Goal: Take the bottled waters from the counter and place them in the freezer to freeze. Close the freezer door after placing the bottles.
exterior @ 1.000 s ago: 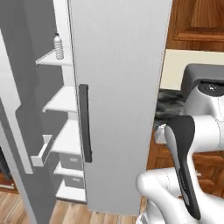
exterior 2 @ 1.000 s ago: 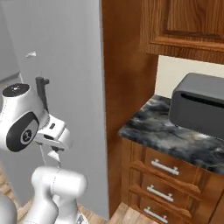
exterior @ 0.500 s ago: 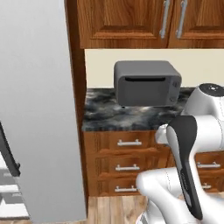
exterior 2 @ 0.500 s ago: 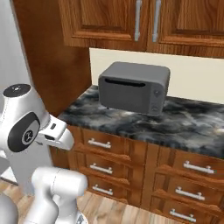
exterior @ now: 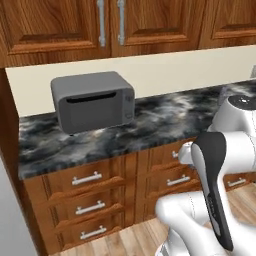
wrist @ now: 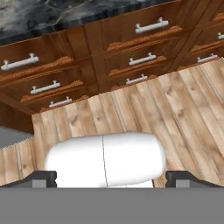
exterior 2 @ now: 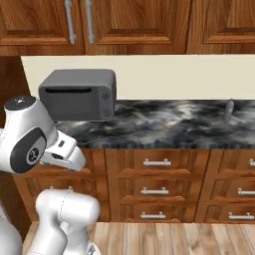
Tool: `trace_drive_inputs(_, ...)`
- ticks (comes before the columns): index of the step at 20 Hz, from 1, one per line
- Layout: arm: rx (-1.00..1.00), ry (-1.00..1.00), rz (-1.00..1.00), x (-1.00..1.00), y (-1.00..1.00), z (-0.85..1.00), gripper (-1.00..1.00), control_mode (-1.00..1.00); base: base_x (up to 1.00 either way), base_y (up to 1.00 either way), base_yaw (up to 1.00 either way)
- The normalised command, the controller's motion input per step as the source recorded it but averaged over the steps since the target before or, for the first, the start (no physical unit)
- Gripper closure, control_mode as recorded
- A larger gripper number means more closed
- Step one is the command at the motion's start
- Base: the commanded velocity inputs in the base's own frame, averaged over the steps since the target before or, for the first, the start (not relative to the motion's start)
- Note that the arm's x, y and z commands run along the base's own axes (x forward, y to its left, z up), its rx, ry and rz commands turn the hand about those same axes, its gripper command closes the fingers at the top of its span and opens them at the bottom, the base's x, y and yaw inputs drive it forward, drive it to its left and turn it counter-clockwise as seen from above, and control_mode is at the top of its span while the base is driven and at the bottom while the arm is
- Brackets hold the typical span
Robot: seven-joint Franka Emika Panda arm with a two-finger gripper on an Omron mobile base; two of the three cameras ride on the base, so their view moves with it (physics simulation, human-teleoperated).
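The counter (exterior: 165,117), a black marble top with white and grey veining, runs across both base views above brown wooden drawers (exterior 2: 157,162) with silver bar handles. A dark grey toaster oven (exterior: 93,101) stands on the counter toward its left end, against the cream wall, below wooden upper cabinets (exterior: 60,25) with 2 vertical silver handles. In the right base view, 1 small pale bottle (exterior 2: 228,110) stands upright on the counter far to the right, well apart from the toaster oven; it is too small and blurred to tell its cap. At the left edge of the left base view a strip of the light-grey freezer (exterior: 7,215) is visible beside the end of the drawer unit.

The white arm (exterior: 215,165) is folded close to the base in both base views, in front of the drawers and clear of the counter. In the hand view, the gripper (wrist: 111,179) points down at the light wooden floor (wrist: 183,105) in front of the drawers. Its 2 dark fingertips (wrist: 40,178) sit far apart at the bottom corners, spread wide, with nothing between them.
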Motion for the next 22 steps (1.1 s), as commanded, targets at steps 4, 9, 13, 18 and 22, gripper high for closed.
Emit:
trace_drive_inputs(4,0.00,0.00,0.00,0.00,0.00,0.00,-1.00,1.00,0.41,-0.61,-0.03)
trace_drive_inputs(9,0.00,0.00,0.00,0.00,0.00,0.00,-1.00,1.00,0.36,-0.97,0.15)
trace_drive_inputs(13,0.00,0.00,0.00,0.00,0.00,0.00,-1.00,1.00,0.47,-1.00,0.26)
trace_drive_inputs(18,0.00,0.00,0.00,0.00,0.00,0.00,-1.00,1.00,0.74,-0.99,0.34)
trace_drive_inputs(22,0.00,0.00,0.00,0.00,0.00,0.00,-1.00,1.00,0.61,-0.89,0.25)
